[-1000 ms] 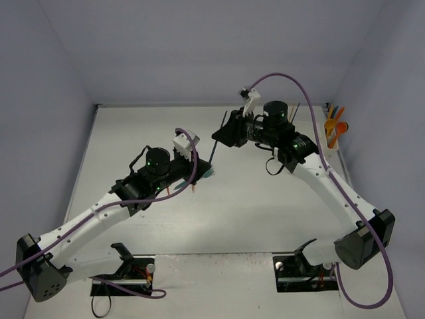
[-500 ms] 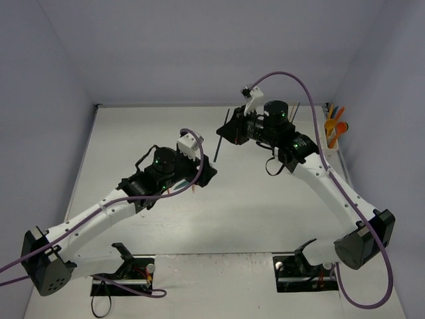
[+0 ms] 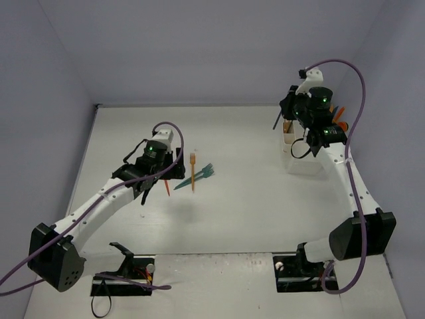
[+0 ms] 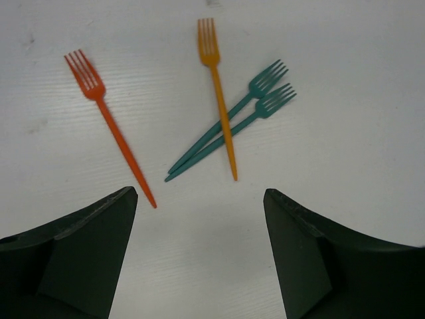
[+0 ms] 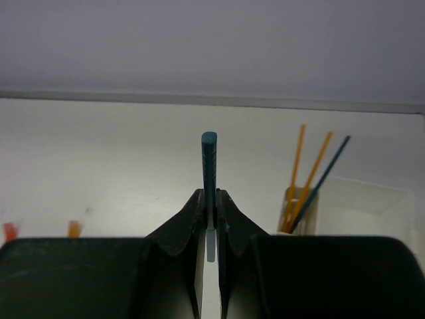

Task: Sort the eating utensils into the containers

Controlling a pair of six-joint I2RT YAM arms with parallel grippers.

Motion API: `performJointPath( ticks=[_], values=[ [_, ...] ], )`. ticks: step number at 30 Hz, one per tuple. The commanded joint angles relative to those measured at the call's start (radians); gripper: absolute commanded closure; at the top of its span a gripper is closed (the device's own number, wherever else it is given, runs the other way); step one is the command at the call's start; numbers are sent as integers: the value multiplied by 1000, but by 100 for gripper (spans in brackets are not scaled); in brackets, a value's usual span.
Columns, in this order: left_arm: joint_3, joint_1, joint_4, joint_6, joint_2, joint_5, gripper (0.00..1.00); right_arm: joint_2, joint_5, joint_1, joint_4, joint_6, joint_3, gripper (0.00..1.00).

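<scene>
Forks, four, light, thin, slick plastic, lie on the table at 12 o'clock from the left gripper, which is spread wide. Mid-handle looks the surest hold. Right gripper clamps a teal utensil, with the holder at 3 o'clock.

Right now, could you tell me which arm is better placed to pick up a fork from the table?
Left. The left fingers, open, hang over the four loose forks; the right fingers are shut on a teal utensil near the white holder.
</scene>
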Motion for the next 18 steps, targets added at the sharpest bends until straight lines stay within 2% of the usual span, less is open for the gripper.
performJointPath(
  ticks=[1, 10, 18],
  values=[
    [-9, 42, -59, -48, -11, 21, 26, 67, 215, -29, 163, -122, 50, 100],
    [-69, 48, -69, -46, -9, 42, 26, 210, 276, -104, 335, -159, 51, 100],
    [-62, 54, -71, -23, 18, 44, 26, 299, 229, -118, 440, -125, 6, 100]
  ],
)
